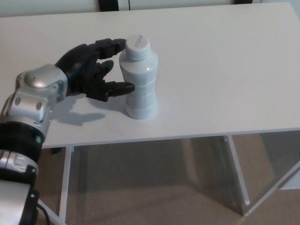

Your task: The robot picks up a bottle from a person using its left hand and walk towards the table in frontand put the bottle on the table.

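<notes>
A white plastic bottle [139, 77] with a white cap stands upright on the white table [220, 70], near its front edge. My left hand [91, 70] comes in from the left and is at the bottle's left side. Its upper fingers [111, 45] reach to the bottle's neck and pass behind it. The lower finger [120, 87] lies across the front of the bottle's waist. The hand is open around the bottle. My silver left forearm [35, 93] hangs over the table's front left corner. My right hand does not show.
The table's front edge runs across the picture just below the bottle. Its white legs [236, 173] stand on a brown carpeted floor [154, 187]. A dark object [108, 4] sits beyond the table's far edge.
</notes>
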Controlling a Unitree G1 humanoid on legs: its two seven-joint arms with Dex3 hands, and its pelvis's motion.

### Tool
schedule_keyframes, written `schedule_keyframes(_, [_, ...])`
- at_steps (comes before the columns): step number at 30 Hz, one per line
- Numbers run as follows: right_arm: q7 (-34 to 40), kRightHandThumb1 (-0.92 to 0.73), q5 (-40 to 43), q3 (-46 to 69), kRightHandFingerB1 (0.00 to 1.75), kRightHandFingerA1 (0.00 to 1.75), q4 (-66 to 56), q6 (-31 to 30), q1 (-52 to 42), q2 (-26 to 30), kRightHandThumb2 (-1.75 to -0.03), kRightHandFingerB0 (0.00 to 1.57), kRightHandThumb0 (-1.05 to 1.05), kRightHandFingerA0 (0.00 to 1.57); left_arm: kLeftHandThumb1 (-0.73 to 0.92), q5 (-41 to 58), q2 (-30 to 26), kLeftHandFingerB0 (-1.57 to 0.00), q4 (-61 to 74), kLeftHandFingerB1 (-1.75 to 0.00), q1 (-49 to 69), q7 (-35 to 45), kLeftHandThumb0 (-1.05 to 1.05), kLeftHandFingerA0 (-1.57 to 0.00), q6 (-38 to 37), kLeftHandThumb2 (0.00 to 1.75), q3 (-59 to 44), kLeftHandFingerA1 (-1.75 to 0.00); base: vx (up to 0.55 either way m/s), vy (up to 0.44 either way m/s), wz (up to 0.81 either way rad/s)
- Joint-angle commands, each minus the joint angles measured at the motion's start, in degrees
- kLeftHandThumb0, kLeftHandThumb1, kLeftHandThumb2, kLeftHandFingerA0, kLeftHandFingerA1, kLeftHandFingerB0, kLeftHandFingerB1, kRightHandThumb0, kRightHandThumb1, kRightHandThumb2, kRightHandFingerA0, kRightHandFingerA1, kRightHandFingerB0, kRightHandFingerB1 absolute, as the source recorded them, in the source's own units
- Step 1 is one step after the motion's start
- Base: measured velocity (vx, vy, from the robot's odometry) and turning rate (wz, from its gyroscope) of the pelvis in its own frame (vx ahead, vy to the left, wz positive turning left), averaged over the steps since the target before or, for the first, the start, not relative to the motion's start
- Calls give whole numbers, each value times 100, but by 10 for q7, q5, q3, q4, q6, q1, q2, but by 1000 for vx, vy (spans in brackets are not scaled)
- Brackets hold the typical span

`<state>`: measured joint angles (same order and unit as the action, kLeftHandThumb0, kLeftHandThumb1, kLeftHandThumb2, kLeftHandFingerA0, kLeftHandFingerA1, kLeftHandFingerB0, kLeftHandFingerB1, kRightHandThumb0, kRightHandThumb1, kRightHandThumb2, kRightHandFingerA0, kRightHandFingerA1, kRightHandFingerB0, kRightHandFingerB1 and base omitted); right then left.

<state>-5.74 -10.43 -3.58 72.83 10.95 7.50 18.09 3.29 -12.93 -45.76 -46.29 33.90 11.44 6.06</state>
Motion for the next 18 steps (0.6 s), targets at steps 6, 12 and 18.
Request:
schedule_keyframes(6, [-3, -67, 2, 8, 39, 45, 2, -9, 7, 6, -60, 52, -38, 68, 43, -6, -31, 0, 6, 0, -5, 33, -70, 0, 36, 54, -3, 0, 0, 0, 0])
schedule_keyframes(12, [1, -68, -3, 5, 40, 47, 0, 2, 3, 7, -60, 54, -38, 69, 36, 19, -67, 0, 79, 0, 49, 53, -69, 0, 15, 67, -31, 0, 0, 0, 0])
schedule_keyframes(18, [1, -67, -2, 7, 40, 48, 0, -3, 5, 6, -60, 53, -39, 71, 36, 53, -77, 0, 247, 0, 167, 34, -65, 0, -10, 66, -98, 0, 0, 0, 0])
